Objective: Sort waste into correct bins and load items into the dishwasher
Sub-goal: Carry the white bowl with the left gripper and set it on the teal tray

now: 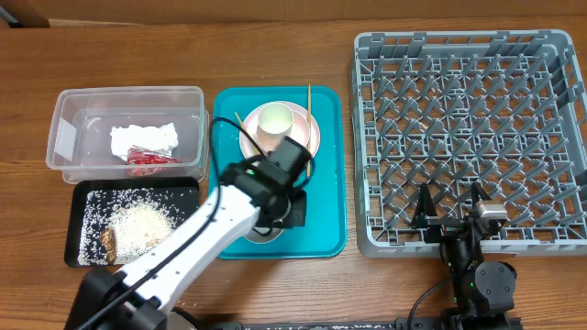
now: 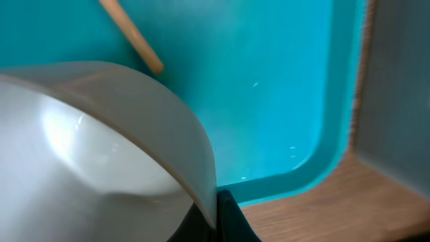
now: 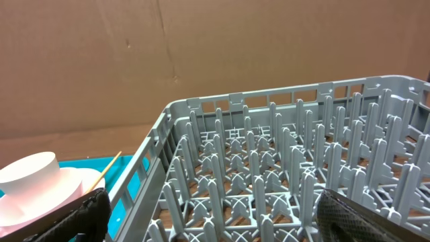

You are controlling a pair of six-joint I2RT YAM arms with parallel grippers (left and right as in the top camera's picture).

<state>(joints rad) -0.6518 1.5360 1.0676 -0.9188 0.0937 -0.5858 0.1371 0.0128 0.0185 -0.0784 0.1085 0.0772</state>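
Observation:
My left gripper (image 1: 286,207) is shut on the rim of a white bowl (image 1: 260,231) at the near end of the teal tray (image 1: 328,197). In the left wrist view the jaws (image 2: 218,210) pinch the bowl's wall (image 2: 101,148). A cream cup (image 1: 275,119) stands on a pale pink plate (image 1: 313,137) at the tray's far end. The clear tub (image 1: 69,105) holds a white napkin (image 1: 142,137) and a red wrapper (image 1: 142,159). The black tray (image 1: 83,197) holds rice (image 1: 142,225). My right gripper (image 1: 449,203) is open at the near edge of the grey rack (image 1: 468,119). No pink bowl shows.
Wooden chopsticks (image 1: 309,101) lie by the plate; one end shows in the left wrist view (image 2: 131,37). The right wrist view shows the rack's pegs (image 3: 269,168), the cup (image 3: 30,178) and a brown cardboard wall (image 3: 201,54) behind the table.

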